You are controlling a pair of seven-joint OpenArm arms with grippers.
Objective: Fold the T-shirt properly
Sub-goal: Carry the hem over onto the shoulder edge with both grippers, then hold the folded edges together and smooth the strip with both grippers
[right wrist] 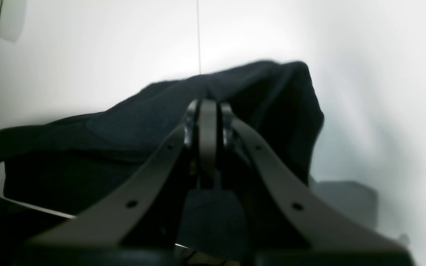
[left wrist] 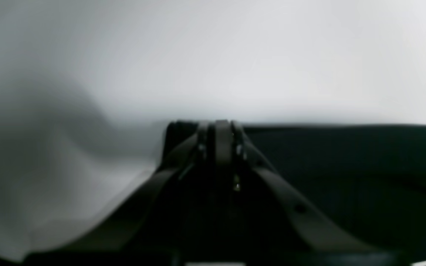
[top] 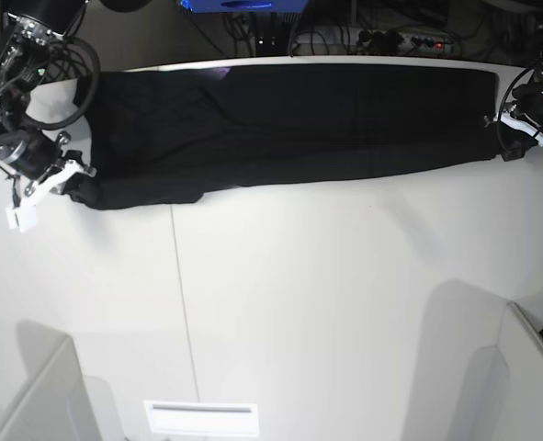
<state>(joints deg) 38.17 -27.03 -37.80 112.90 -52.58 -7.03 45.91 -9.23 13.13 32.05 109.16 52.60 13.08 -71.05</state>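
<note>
The black T-shirt [top: 289, 124] lies stretched in a long band across the far part of the white table [top: 326, 294], plain side up; no print shows. My right gripper [top: 78, 176], at the left of the base view, is shut on the shirt's left end, and the cloth [right wrist: 257, 96] bunches up around its closed tips [right wrist: 208, 105]. My left gripper [top: 501, 136], at the right of the base view, is shut on the shirt's right edge. In the left wrist view its tips [left wrist: 222, 127] are closed at the cloth's border [left wrist: 346, 166].
A thin seam [top: 184, 303] runs front to back along the table. A white slotted plate [top: 202, 418] lies at the front edge. Grey panels stand at the lower left [top: 32, 395] and lower right [top: 528, 367]. Cables and a blue device [top: 243, 5] sit behind the table.
</note>
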